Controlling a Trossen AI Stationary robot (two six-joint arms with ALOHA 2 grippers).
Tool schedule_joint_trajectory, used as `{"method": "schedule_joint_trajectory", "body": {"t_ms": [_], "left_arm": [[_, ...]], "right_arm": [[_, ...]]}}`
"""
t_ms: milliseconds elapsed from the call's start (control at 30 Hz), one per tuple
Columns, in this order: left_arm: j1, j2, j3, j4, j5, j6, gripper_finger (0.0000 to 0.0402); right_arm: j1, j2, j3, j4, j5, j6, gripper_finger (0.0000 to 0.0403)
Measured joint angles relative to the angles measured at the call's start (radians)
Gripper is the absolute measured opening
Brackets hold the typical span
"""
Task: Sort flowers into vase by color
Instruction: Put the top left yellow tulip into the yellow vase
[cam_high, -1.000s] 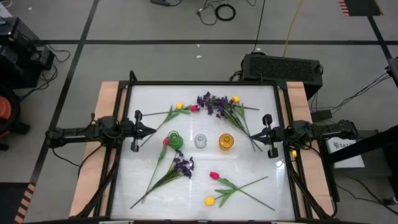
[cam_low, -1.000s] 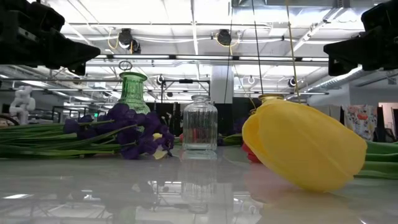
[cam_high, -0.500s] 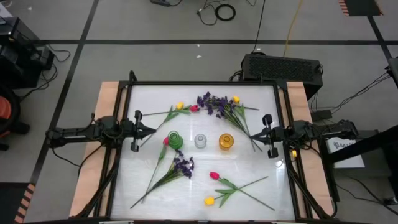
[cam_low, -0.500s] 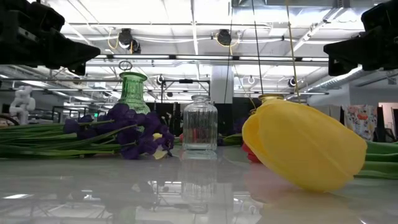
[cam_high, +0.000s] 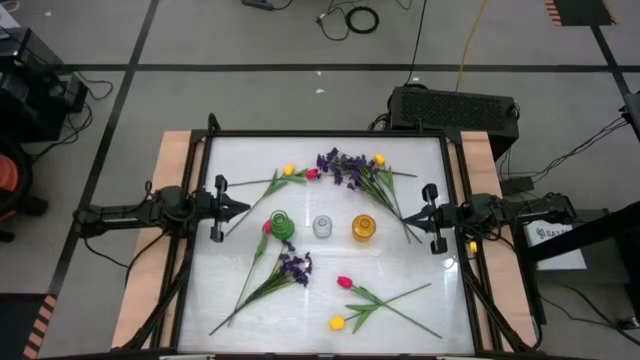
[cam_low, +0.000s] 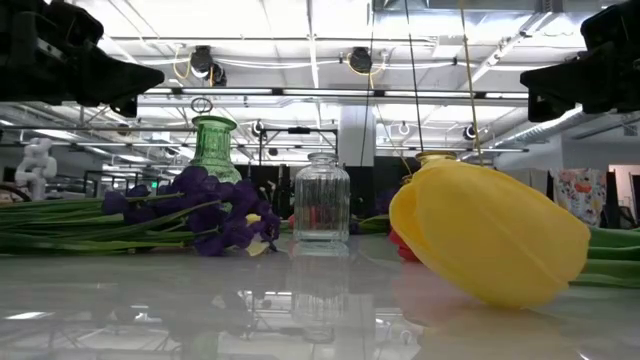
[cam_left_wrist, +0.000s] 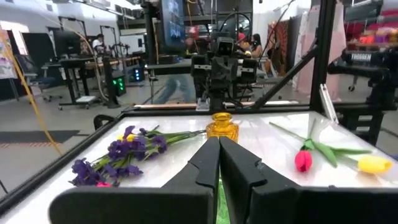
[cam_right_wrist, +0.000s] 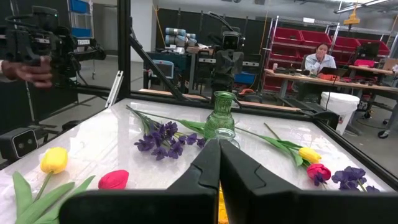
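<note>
Evidently nothing has shifted over the last second: the left pincer and the right pincer both hang clenched and empty at their own sides of the table, facing the three vases (green vase, clear vase, amber vase) in a row at its middle. All the flowers lie flat on the table, some beyond the vases and some in front, so sorting looks not yet begun.

Glossy white table, three glass vases, wooden side boards.
</note>
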Motion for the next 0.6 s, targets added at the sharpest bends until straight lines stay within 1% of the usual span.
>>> {"method": "schedule_joint_trajectory", "body": {"t_ms": [100,167,367,500,600], "left_arm": [[0.000,0.000,0.000,-0.005,-0.018,-0.131,0.0018],[0.000,0.000,0.000,-0.016,-0.017,-0.180,0.0018],[0.000,0.000,0.000,-0.030,-0.004,-0.190,0.0018],[0.000,0.002,0.003,0.025,-0.018,-0.167,0.0018],[-0.004,0.009,0.022,0.009,-0.019,-0.178,0.0016]], "right_arm": [[0.000,0.000,0.000,0.000,0.000,0.000,0.0000],[0.000,0.000,0.000,0.000,0.000,0.000,0.0000],[0.000,0.000,0.000,0.000,0.000,0.000,0.0000],[0.000,0.000,0.000,0.000,0.000,-0.001,0.0000],[0.000,0.000,0.000,0.002,0.002,-0.068,0.0000]]}}
